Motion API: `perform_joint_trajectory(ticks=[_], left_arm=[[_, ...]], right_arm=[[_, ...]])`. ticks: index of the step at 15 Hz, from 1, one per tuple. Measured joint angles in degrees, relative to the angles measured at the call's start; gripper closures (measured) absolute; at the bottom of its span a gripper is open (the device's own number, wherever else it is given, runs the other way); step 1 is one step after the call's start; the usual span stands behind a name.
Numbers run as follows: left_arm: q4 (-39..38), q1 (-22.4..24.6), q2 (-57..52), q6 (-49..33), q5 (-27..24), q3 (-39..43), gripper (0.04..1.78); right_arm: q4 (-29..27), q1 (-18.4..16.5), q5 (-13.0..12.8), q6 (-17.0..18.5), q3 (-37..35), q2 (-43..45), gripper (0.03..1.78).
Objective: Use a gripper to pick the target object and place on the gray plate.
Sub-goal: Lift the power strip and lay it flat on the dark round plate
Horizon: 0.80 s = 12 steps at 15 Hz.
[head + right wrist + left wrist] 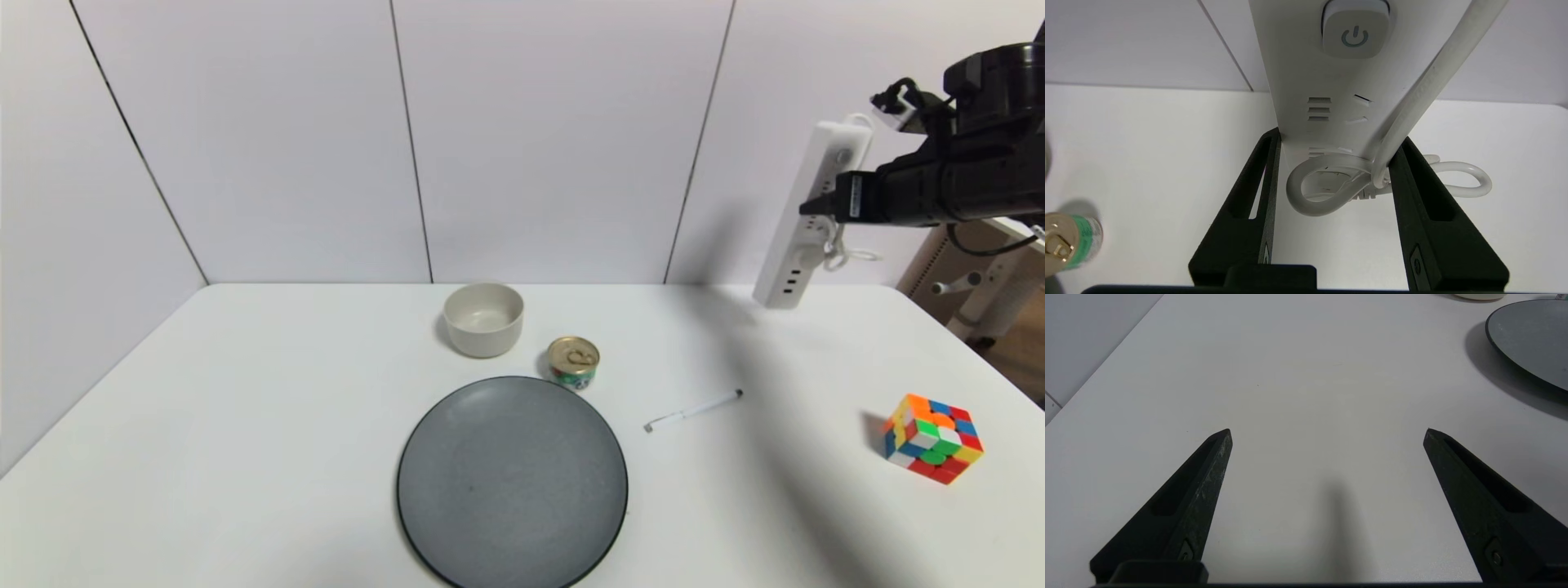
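Note:
My right gripper [816, 208] is shut on the white power strip [804, 216] and holds it high above the table's far right, the strip hanging tilted with its USB end down. In the right wrist view the strip [1323, 81] sits between the jaws of the right gripper [1336, 141], with its bundled cord [1323, 183] looped below. The gray plate [513, 482] lies flat at the front centre of the table, well to the left of the strip. My left gripper [1327, 433] is open and empty over bare table, with the plate's edge [1531, 339] off to one side.
A beige bowl [483, 318] and a small tin can [573, 362] stand just behind the plate. A thin white pen [692, 411] lies right of the plate. A colourful cube [933, 437] sits near the table's right edge. The can also shows in the right wrist view [1069, 245].

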State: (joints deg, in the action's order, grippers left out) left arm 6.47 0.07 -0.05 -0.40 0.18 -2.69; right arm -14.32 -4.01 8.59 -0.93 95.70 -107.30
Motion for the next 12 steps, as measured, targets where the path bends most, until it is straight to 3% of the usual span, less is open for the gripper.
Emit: perform_joint_trajectory(ticks=[4, 8, 12], left_arm=[[0.0, 0.0, 0.0, 0.0, 0.0, 0.0, 0.13], [0.0, 0.0, 0.0, 0.0, 0.0, 0.0, 0.13], [0.0, 0.0, 0.0, 0.0, 0.0, 0.0, 0.13]], right_arm=[[0.0, 0.1, 0.3, 0.2, 1.5, 1.8, 0.99], [-0.1, 0.9, 3.2, 0.2, 1.4, 3.8, 0.99], [-0.9, 3.9, 3.4, 0.7, 1.0, 6.2, 0.99]])
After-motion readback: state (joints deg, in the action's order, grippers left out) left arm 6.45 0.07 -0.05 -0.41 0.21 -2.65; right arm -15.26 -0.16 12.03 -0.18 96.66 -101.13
